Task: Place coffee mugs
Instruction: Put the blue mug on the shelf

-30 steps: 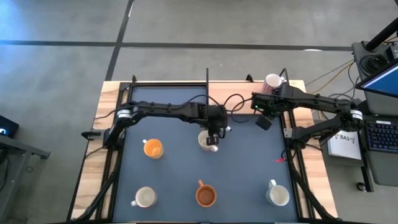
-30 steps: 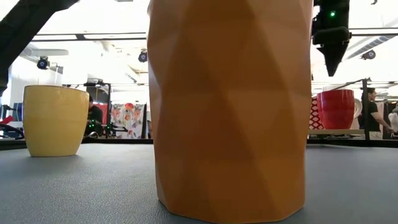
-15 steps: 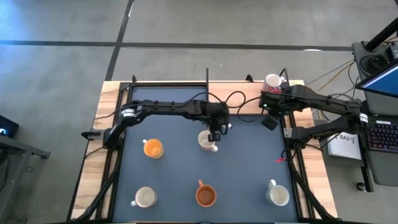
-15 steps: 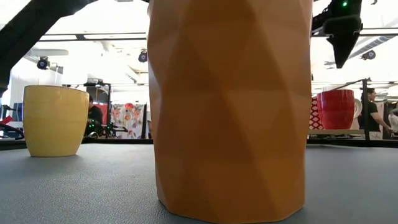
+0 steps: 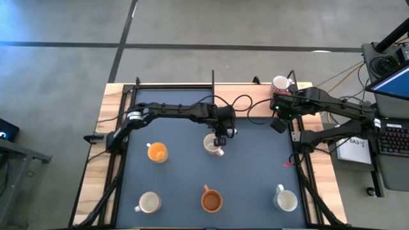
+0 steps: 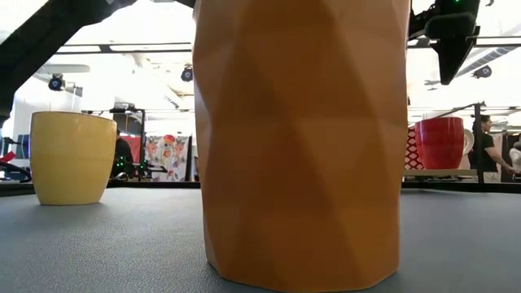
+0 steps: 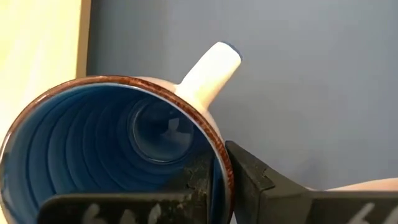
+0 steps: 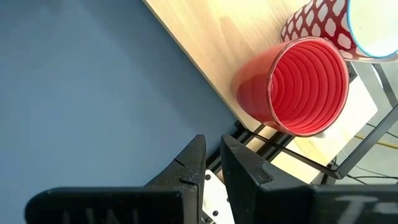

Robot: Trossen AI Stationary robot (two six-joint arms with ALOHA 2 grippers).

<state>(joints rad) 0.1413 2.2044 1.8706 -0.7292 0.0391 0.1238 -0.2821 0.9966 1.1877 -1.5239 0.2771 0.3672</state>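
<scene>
A cream mug (image 5: 211, 144) with a blue inside (image 7: 112, 149) stands at the middle of the blue mat (image 5: 255, 172), and my left gripper (image 5: 220, 137) is shut on its rim. My right gripper (image 5: 276, 122) hangs shut and empty over the mat's far right part, seen too in the low view (image 6: 448, 73). Just beyond it a red mug (image 8: 305, 87) stands on the wooden border next to a red-and-white patterned mug (image 8: 323, 25). On the mat stand a yellow-orange mug (image 5: 156, 152), an orange-brown mug (image 5: 211, 200) and two white mugs (image 5: 148, 202) (image 5: 285, 200). My left gripper holds the cream mug by its rim (image 7: 214, 146), off to one side of the handle (image 7: 211, 65). One finger (image 7: 196, 183) is inside the mug and the other (image 7: 249, 177) outside, pinching the wall. The fingers slant down from above. The mug is upright, its handle toward the near edge.
Black rails frame the mat (image 5: 172, 86), with wooden border strips on the left (image 5: 102, 160) and right (image 5: 319, 166). A cable (image 5: 243, 102) loops over the far part of the mat. The orange-brown mug (image 6: 301, 138) fills most of the low view.
My right gripper has drawn back toward the table's right edge, staying shut. My left gripper has come down a little with the cream mug, which stays upright at the middle of the mat.
</scene>
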